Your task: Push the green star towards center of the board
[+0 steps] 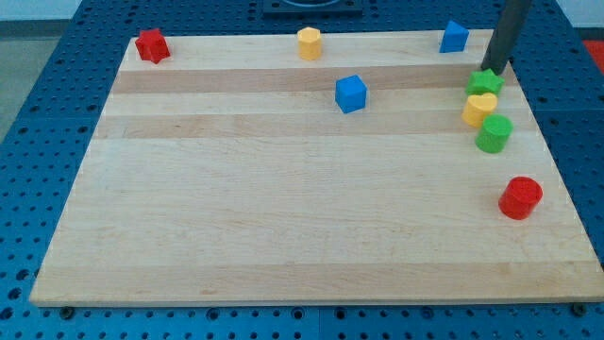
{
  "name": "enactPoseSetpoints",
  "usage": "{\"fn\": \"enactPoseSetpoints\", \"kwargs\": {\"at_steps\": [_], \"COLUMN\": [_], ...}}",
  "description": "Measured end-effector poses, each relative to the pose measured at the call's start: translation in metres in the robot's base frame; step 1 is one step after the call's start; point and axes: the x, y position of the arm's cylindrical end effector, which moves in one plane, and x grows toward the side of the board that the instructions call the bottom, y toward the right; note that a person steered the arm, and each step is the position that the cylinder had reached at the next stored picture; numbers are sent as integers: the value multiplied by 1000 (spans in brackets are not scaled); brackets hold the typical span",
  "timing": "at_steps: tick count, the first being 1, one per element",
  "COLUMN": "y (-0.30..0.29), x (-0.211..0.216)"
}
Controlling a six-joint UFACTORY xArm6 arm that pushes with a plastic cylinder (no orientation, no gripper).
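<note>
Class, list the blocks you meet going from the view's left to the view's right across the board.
Red block → yellow block → blue cube → blue block → red cylinder. The green star, yellow heart and green cylinder overlap in order, so are omitted.

My rod comes down from the view's top edge, leaning slightly. My tip sits at two o'clock.

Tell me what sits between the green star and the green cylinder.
In the camera view, a yellow heart lies between the green star and the green cylinder, close against both. My tip is at the star's top edge.
</note>
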Motion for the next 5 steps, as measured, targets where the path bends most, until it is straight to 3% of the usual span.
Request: {"fn": "enactPoseSetpoints", "kwargs": {"at_steps": [5], "y": [70], "x": [-28]}}
